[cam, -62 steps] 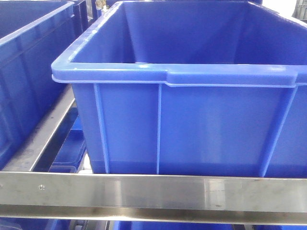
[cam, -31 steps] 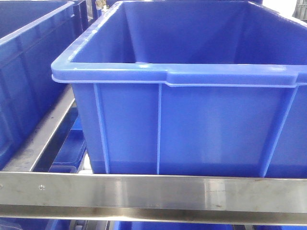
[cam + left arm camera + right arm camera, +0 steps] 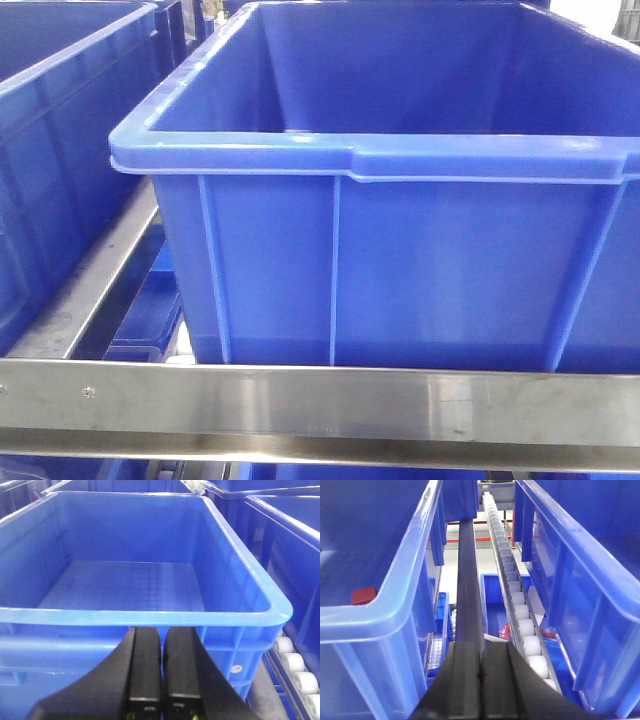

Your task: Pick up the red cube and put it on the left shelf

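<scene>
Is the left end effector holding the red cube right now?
No: in the left wrist view the left end effector has its fingers closed together with nothing between them, hovering at the blue crate's near rim.

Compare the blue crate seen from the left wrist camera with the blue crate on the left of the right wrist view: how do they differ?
The crate before the left gripper shows a bare gridded floor, while the crate left of the right gripper holds a red cube near its wall. The first is seen head-on across its front rim; the second shows only one corner. Both are royal blue with thick rims, and both grippers' jaws are shut, empty.
</scene>
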You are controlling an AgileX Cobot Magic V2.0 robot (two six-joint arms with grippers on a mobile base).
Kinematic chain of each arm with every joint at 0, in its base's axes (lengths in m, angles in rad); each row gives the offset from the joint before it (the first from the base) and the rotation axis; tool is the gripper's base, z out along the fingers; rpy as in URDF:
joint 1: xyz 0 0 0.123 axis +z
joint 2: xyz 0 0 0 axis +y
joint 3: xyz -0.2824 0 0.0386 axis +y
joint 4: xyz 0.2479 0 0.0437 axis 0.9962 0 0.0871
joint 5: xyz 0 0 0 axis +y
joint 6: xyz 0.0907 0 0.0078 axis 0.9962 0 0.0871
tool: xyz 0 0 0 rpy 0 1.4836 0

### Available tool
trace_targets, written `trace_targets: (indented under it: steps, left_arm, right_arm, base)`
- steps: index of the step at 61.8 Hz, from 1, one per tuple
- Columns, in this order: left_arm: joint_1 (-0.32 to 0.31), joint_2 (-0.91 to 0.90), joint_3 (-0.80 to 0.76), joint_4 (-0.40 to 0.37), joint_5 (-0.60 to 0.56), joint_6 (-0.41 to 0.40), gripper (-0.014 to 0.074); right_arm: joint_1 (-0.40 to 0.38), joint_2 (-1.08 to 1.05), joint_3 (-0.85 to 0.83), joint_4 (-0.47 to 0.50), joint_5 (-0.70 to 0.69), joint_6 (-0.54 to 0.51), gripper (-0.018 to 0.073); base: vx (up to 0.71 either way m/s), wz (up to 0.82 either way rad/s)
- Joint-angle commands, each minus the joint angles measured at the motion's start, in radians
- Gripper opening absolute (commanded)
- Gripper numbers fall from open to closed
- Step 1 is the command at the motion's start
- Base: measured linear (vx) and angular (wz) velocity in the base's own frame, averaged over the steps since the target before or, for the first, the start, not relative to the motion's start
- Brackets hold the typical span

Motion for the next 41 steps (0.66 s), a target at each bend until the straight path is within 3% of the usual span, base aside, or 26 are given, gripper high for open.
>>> trace_targets:
  steps: [1,41]
  left_arm:
    - [0.002,-0.014,0.024,-0.001,-0.090,-0.003,0.0102]
    - [0.002,-0.014,0.024,-0.001,-0.090,-0.003,0.0101]
  right_arm:
    - [-0.004,-0.021,-0.023,-0.017,-0.095,-0.006,0.0116]
    - [-0.004,-0.021,-0.023,-0.017,-0.080,-0.006,0.0116]
  base:
    - [0.00,0.00]
    - [0.00,0.00]
